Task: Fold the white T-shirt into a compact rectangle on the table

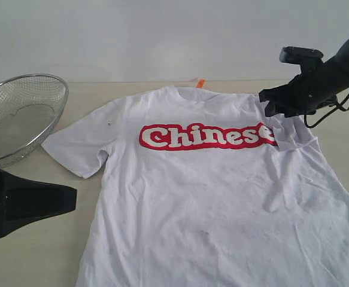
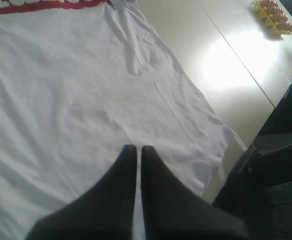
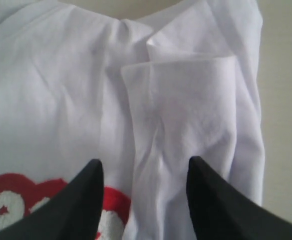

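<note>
The white T-shirt (image 1: 210, 197) lies face up on the table (image 1: 54, 257), its red lettering (image 1: 207, 136) across the chest and an orange tag (image 1: 200, 83) at the neck. One sleeve (image 1: 291, 133) is folded inward over the end of the lettering. My right gripper (image 1: 269, 104) hovers just above that fold, open, with nothing between its fingers. In the right wrist view the folded sleeve (image 3: 186, 100) lies below the spread right gripper (image 3: 144, 164). My left gripper (image 1: 72, 200) is shut and empty, raised beside the shirt's other side; the left wrist view shows the left gripper (image 2: 138, 148) over flat fabric (image 2: 75, 90).
A wire mesh basket (image 1: 18, 113) stands on the table at the far left, close behind the left arm. A yellow tray of eggs (image 2: 275, 15) sits far off beyond the shirt. The table's edge (image 2: 246, 145) and dark equipment (image 2: 281, 190) lie past the hem.
</note>
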`<state>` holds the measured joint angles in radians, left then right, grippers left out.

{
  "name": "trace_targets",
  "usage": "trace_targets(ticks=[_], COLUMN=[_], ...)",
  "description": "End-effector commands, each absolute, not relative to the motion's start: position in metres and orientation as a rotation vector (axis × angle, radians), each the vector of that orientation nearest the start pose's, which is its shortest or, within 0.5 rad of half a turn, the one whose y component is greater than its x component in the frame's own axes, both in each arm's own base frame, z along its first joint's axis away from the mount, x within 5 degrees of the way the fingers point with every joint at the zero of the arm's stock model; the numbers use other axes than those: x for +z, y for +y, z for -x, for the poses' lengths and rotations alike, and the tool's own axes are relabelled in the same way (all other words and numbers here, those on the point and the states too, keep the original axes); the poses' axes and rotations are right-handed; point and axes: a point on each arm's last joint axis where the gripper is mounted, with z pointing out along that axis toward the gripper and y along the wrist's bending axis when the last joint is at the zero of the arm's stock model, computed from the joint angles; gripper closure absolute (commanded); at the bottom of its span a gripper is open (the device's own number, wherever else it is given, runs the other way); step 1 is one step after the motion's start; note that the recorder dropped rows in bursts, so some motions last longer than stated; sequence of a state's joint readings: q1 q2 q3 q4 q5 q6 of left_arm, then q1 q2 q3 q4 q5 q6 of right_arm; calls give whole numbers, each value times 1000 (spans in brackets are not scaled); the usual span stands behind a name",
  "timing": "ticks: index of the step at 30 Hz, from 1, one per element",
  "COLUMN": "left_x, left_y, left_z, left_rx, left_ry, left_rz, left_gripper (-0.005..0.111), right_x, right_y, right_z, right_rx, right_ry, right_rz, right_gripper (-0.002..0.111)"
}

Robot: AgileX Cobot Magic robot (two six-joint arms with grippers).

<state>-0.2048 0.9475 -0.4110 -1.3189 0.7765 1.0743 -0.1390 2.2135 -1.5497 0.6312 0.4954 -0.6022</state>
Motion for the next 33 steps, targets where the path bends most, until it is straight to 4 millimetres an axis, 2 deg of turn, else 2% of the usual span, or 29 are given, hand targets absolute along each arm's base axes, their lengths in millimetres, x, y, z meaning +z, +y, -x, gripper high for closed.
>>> trace_targets(ticks=[1, 14, 20, 22, 26, 29, 33], left_x=[243, 243, 243, 243, 243, 243, 243], left_y=[-93, -93, -93, -93, -93, -93, -93], left_z=[-138, -138, -138, -138, -138, -138, -138], left_rx=[-1035, -1043, -1043, -1043, -1043, -1043, -1043], left_ry=[2195, 2196, 2196, 2196, 2196, 2196, 2196], left_rz=[-463, -468, -468, -468, -468, -468, -468], left_gripper=[102, 102, 102, 102, 102, 102, 102], right_x=[133, 104, 94, 93, 93, 92, 92], right_y=[-40, -22, -25, -26, -26, -26, -26], right_z=[-469, -470, -469, -469, -468, -467, -467], right_rx=[281, 272, 238, 219, 217, 221, 229], right_ry=[2533, 2594, 2628, 2637, 2648, 2653, 2660], right_rz=[-4, 50, 25, 21, 17, 18, 6], right_gripper=[64, 64, 65, 71, 95, 107, 108])
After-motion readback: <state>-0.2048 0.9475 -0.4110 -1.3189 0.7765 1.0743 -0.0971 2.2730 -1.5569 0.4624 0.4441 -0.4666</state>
